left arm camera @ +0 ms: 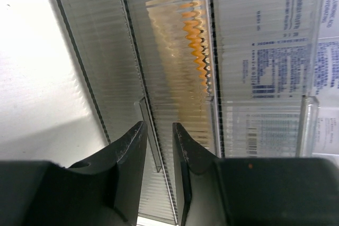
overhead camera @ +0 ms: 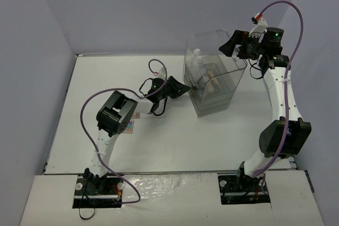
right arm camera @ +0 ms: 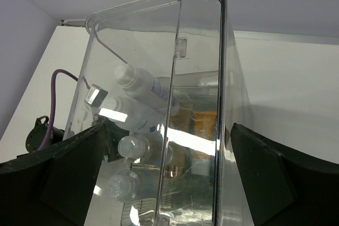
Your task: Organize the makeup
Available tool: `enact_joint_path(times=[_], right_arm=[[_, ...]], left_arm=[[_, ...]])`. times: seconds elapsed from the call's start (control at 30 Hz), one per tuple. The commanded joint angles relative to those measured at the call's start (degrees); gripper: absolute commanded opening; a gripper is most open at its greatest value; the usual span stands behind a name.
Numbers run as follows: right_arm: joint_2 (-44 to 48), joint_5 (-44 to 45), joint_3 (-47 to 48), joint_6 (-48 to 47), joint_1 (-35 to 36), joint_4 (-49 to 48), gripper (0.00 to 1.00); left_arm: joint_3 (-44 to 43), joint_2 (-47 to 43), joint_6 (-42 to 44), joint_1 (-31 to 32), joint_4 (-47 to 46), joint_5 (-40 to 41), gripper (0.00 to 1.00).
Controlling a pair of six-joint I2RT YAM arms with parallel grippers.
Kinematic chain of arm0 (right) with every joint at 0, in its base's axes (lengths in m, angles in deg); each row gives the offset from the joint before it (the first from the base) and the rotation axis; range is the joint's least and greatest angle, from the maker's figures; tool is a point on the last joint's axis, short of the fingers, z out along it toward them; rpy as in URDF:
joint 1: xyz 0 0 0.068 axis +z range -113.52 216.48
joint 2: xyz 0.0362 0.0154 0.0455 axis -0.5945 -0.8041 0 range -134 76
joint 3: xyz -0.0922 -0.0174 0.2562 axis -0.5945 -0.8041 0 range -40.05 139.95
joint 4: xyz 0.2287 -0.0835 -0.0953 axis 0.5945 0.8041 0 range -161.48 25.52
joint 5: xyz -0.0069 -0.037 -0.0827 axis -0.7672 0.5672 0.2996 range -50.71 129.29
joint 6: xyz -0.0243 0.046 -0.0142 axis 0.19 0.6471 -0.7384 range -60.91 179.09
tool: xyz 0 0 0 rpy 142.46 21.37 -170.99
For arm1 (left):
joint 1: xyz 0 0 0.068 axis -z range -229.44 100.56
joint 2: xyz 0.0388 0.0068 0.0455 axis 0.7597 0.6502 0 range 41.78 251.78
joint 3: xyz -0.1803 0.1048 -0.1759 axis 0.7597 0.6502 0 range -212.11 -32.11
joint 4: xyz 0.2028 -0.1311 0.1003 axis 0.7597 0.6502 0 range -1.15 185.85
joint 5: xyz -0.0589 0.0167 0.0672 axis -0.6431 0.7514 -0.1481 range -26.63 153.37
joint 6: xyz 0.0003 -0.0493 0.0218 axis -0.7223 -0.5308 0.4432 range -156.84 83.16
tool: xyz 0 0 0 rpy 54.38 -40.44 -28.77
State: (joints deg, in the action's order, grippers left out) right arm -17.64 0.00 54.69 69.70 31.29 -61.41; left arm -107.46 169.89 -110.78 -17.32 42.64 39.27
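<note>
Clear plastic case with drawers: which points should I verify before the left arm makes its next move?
1. Left gripper straddles thin clear drawer tab: ok.
2. Jaws closed on tab: not ok, a gap shows.
3. Right gripper open, one finger each side of the clear plastic case wall: ok.
4. White bottles inside case: ok.
5. Multicolour eyeshadow palette stored: not ok, on white table, partly hidden.
6. Ribbed drawer front free to slide: cannot tell.

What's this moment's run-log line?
left hand: slightly open, at ribbed clear drawer fronts | right hand: open, at top of large clear plastic case | white bottles: inside case
</note>
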Motion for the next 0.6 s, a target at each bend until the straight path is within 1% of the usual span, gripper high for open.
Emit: enact_joint_path(times=[0.0,0.23,0.57], right_arm=[[0.9,-1.3,-0.3,0.1,1.1,-1.3,0.99],[0.8,-1.4,-0.3,0.0,1.1,-1.3,0.99],[0.6,-1.4,-0.3,0.1,1.1,-1.4,0.99]], left_arm=[[-0.9,-0.9,-0.9,-0.5,-8.9,-0.7,0.22],[-0.2,1.0,-1.6,-0.7,-12.2,-1.5,0.23],[-2.4,3.4,-2.4,-0.6,-16.2,-4.1,0.23]])
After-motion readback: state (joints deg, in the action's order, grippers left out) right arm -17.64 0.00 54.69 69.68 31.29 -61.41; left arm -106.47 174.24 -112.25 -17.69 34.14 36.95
